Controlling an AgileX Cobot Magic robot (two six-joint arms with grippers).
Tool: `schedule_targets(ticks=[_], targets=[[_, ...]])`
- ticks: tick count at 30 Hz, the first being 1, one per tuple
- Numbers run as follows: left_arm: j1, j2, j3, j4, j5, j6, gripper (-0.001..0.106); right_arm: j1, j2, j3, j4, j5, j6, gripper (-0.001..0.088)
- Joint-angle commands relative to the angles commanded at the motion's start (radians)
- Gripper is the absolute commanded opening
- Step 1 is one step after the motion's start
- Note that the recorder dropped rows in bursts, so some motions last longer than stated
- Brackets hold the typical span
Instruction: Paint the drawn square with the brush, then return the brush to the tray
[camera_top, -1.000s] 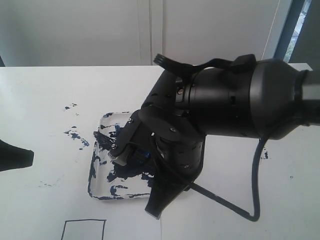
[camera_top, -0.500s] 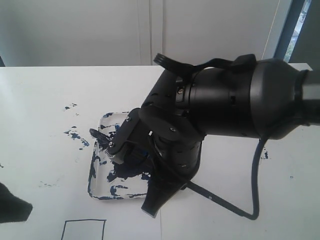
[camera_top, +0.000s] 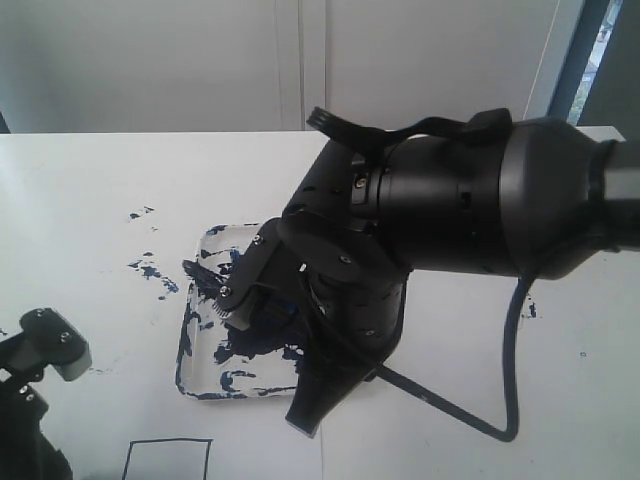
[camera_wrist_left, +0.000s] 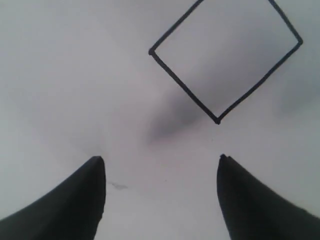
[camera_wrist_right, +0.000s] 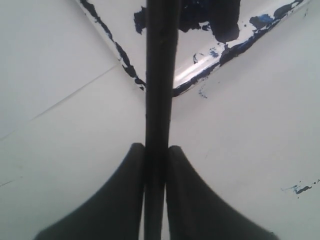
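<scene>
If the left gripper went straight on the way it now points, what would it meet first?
Probably the white table, just short of the drawn square; nothing else shows between, though depth is unclear.

The white table (camera_top: 90, 190) carries the clear tray (camera_top: 192, 372), smeared dark blue, near its middle. Loose paint splatters (camera_top: 152, 270) lie just left of the tray. The drawn square (camera_top: 167, 460), blank inside, sits near the front edge.

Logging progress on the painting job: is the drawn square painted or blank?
Blank, as far as seen: in the left wrist view the drawn square shows only a black outline around bare white, no paint.
</scene>
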Motion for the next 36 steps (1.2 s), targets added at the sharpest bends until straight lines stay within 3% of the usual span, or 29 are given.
schedule_targets(ticks=[6, 9, 16, 19, 22, 31, 36], targets=[[-0.046, 0.105, 0.000, 0.283, -0.081, -0.283, 0.067, 0.000, 0.000, 0.000, 0.001, 0.055, 0.000, 0.0000], [-0.048, 0.146, 0.000, 0.330, -0.134, -0.358, 0.067, 0.000, 0.000, 0.000, 0.001, 0.078, 0.000, 0.0000], [-0.048, 0.212, 0.000, 0.330, -0.272, -0.360, 0.067, 0.000, 0.000, 0.000, 0.034, 0.133, -0.012, 0.0000], [-0.048, 0.230, -0.006, 0.330, -0.329, -0.360, 0.067, 0.000, 0.000, 0.000, 0.106, 0.133, -0.096, 0.0000], [-0.048, 0.252, -0.037, 0.330, -0.334, -0.360, 0.067, 0.000, 0.000, 0.000, 0.164, 0.133, -0.141, 0.0000], [-0.044, 0.318, -0.146, 0.330, -0.334, -0.352, 0.067, 0.000, 0.000, 0.000, 0.168, 0.129, -0.141, 0.0000], [-0.044, 0.331, -0.158, 0.330, -0.330, -0.348, 0.067, 0.000, 0.030, 0.000, 0.168, 0.108, -0.141, 0.0000]])
